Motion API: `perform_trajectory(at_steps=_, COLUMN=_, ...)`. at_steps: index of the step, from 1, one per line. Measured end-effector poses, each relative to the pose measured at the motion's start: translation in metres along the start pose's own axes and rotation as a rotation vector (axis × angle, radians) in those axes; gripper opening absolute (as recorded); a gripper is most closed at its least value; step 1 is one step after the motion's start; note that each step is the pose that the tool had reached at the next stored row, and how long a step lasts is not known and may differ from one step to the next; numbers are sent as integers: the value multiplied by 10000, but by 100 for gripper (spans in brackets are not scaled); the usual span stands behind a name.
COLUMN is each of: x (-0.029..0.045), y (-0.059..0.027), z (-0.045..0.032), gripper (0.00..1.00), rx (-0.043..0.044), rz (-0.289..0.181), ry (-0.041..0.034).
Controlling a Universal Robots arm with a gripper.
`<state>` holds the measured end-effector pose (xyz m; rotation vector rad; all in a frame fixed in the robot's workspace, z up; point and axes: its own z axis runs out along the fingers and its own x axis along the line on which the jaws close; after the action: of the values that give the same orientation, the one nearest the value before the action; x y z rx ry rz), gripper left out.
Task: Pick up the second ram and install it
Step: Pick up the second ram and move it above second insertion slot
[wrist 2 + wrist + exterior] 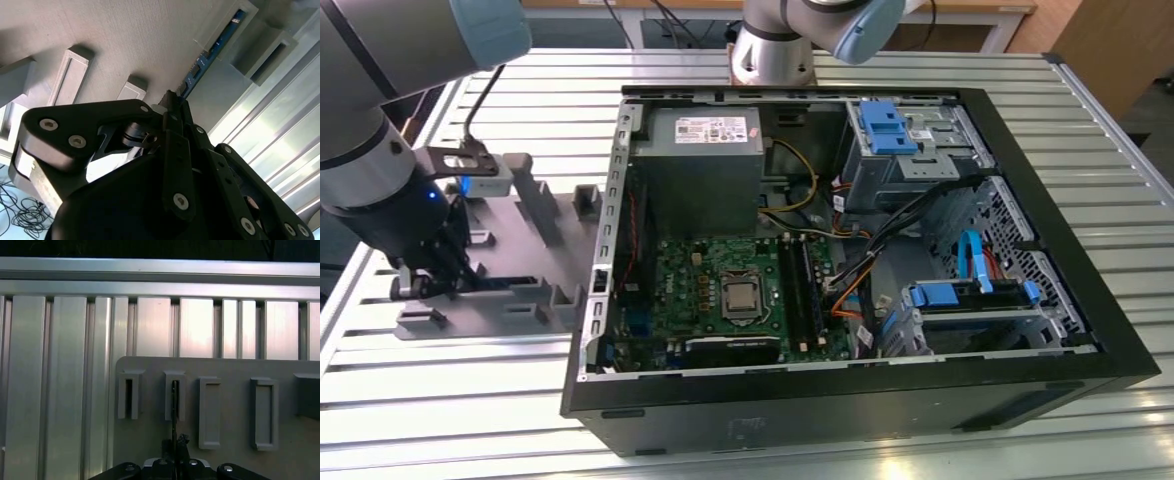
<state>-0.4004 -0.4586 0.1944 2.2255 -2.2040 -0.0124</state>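
The second ram (215, 47), a thin blue-green board, stands on edge in a slotted block of the matte grey plastic tray (125, 30), straight ahead of the gripper (173, 102). The black metal gripper pinches it near its middle. The ribbed aluminium bench (150, 325) lies beyond. The board's print is unreadable.

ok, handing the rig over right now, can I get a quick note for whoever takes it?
Tool: shut on the second ram, near its middle.
Ram: standing on edge in the slotted blocks of the grey tray, to the exterior view's left of the open PC case.
Done: grasp made.
Left: ram not yet lifted out, not yet in the black memory slots on the board.
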Motion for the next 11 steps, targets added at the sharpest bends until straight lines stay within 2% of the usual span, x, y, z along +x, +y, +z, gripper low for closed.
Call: perform_trajectory(at_steps=11, x=0, y=2, z=-127, gripper=14, rx=0, rz=0, ry=-1)
